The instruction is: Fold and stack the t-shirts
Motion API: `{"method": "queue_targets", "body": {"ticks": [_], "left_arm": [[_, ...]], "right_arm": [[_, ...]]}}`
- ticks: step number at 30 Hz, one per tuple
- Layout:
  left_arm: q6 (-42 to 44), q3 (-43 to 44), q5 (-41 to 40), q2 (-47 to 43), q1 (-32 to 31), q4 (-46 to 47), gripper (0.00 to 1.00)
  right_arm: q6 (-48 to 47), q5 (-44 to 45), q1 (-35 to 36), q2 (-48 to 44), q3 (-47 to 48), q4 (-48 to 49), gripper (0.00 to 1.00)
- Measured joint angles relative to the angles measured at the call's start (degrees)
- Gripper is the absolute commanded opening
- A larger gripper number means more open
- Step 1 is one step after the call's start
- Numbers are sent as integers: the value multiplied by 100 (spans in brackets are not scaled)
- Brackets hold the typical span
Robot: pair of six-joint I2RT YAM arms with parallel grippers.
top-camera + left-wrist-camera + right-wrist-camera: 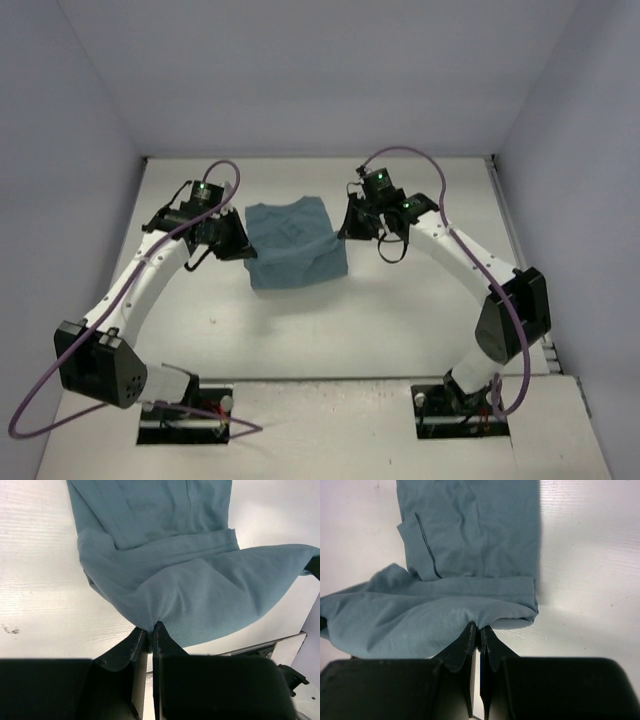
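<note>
Now | arms angled inward | left end effector [151,627] pinches t-shirt [295,240] | right end effector [479,626] likewise

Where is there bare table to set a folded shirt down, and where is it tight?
Bare table lies between the t-shirt and the arm bases, and a narrower strip beyond it. Crowded beside the shirt, where left gripper and right gripper pinch it.

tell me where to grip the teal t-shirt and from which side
Its two side edges, one arm from each side: the t-shirt is wide and limp, so one grip would likely let it sag. The left gripper and right gripper pinch there.
</note>
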Motion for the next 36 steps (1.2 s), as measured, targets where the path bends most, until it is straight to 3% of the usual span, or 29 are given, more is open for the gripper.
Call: {"method": "queue_targets", "body": {"ticks": [6, 15, 20, 32, 36], "left_arm": [[158, 759, 118, 776, 307, -77, 0], [319, 1888, 232, 2677, 853, 130, 0], [323, 2217, 392, 3654, 1062, 297, 0], [267, 2568, 482, 3803, 1153, 715, 0], [212, 2571, 449, 3807, 1186, 889, 0]], "right_arm": [[-252, -399, -304, 1104, 1325, -200, 1], [-393, -1054, -663, 3452, 3730, -165, 2], [-412, -1247, -726, 4570, 4622, -182, 3], [-612, -1417, -731, 5482, 6417, -242, 7], [-613, -1458, -731, 5506, 6525, 29, 16]]}}
